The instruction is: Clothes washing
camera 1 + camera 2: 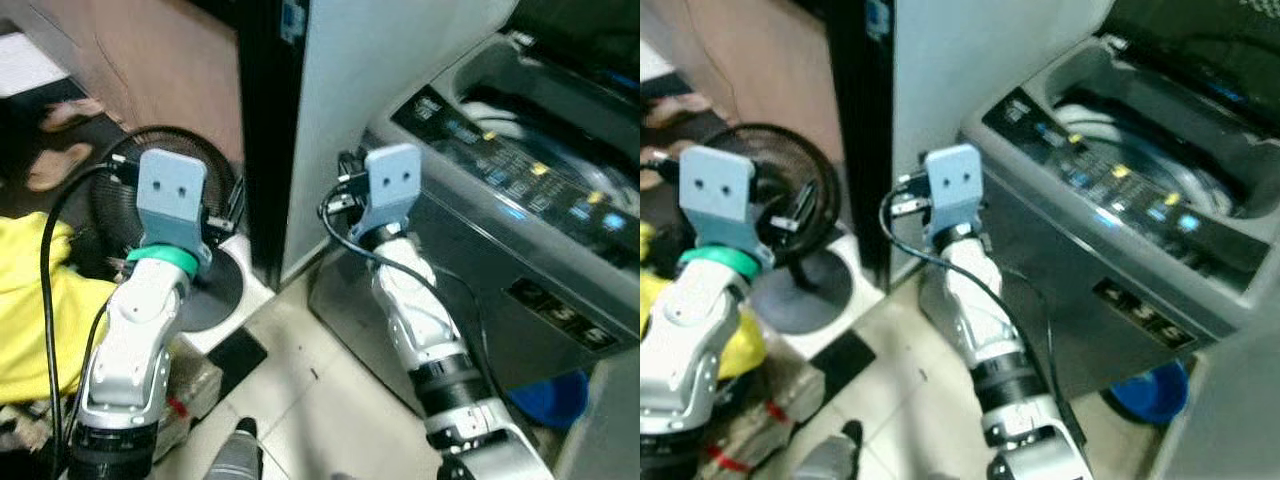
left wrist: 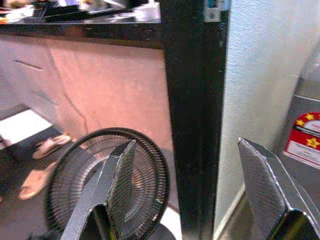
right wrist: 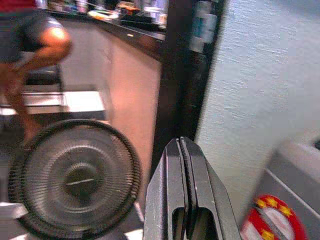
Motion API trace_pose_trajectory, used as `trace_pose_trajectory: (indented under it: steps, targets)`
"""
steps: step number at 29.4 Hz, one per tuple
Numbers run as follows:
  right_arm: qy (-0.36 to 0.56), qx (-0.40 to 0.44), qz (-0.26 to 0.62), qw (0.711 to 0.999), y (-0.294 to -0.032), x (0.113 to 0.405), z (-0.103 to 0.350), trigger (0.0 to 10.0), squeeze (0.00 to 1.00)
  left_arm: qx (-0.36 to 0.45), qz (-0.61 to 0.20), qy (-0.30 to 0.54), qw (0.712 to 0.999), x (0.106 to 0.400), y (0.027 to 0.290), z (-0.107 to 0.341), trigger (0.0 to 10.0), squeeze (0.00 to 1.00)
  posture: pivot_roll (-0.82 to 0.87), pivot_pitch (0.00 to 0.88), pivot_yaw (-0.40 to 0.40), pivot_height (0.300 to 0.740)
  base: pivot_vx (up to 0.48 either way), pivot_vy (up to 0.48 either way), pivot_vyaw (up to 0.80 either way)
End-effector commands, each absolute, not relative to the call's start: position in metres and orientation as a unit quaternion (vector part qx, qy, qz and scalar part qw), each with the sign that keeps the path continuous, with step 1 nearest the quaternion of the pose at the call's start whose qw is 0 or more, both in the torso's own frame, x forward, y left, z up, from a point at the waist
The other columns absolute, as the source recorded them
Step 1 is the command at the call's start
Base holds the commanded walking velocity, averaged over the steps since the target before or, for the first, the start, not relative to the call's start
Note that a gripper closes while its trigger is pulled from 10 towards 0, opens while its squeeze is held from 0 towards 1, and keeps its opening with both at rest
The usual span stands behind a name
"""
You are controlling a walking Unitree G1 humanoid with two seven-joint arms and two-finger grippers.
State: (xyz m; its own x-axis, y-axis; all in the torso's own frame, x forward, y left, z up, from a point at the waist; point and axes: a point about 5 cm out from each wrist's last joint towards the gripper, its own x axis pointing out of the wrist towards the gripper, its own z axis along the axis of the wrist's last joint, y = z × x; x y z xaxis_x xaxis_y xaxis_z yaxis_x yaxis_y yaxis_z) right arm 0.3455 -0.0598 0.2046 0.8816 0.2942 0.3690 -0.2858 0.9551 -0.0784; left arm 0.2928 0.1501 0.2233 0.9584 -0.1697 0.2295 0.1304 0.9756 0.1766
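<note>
The washing machine (image 1: 520,200) stands at the robot's right, top-loading, its lid up and something pale lying in the drum, too blurred to name. Yellow clothing (image 1: 30,310) is heaped on top of a box at the far left, well apart from the machine. Neither arm carries any garment. The left end effector (image 2: 190,185) is released, fingers spread wide, facing a black floor fan (image 1: 165,200) beside a dark post (image 1: 268,140). The right end effector (image 3: 186,190) is clenched on nothing, near the machine's front corner. By my judgement loading has hardly begun: the yellow heap remains to be fetched and dropped in.
</note>
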Motion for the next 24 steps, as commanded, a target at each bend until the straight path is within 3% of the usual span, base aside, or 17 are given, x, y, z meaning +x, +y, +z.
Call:
trace_pose_trajectory:
  steps: [1,24]
  targets:
    - [-0.188,-0.006,0.143,0.972,-0.065,0.347,0.202,10.0,0.0,0.078,-0.083,-0.119,0.986,0.293,0.147,0.222,10.0,0.0,0.22,0.05,-0.082,0.74,0.0,0.0,0.8]
    - [-0.2,-0.009,0.16,0.967,-0.062,0.346,0.211,10.0,0.0,0.061,-0.058,-0.13,0.988,0.295,0.145,0.228,10.0,0.0,0.17,0.065,-0.11,0.74,0.0,0.0,0.8]
